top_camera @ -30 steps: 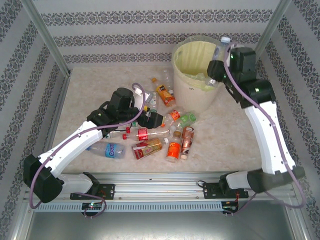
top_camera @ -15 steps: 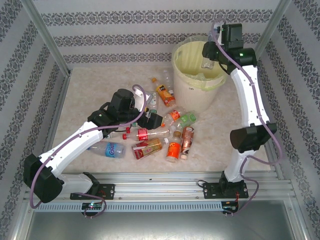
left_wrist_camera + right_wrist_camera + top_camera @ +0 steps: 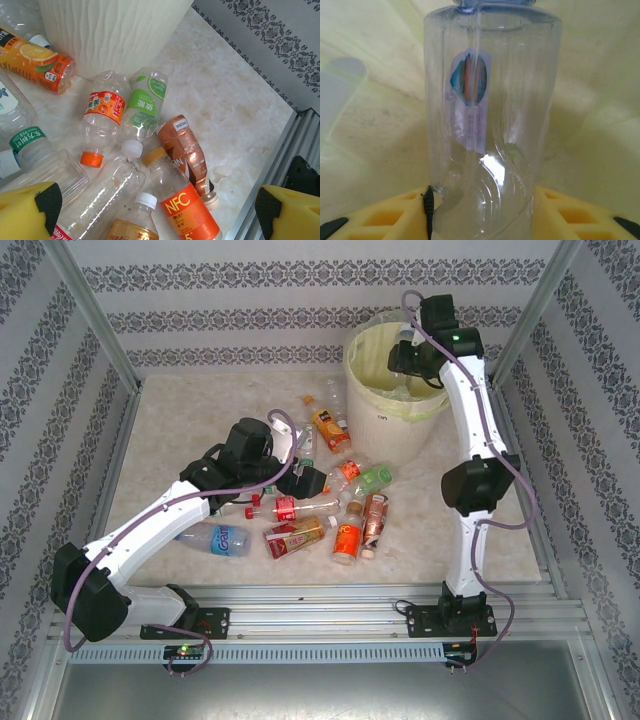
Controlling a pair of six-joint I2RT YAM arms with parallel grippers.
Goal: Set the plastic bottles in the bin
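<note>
Plastic bottles (image 3: 300, 535) lie heaped on the table, below and between the widely spread, empty fingers of the left gripper (image 3: 157, 217), with an orange NFC bottle (image 3: 187, 212) closest to the gap. The right gripper (image 3: 412, 358) clenches a clear bottle (image 3: 490, 125) between its yellow pads (image 3: 385, 217), and the pale yellow liner (image 3: 590, 100) of the bin (image 3: 385, 425) lies just beyond the fingertips. This looks like the drop step: the next move calls for parting the right fingers, then lowering the left pair around a bottle.
</note>
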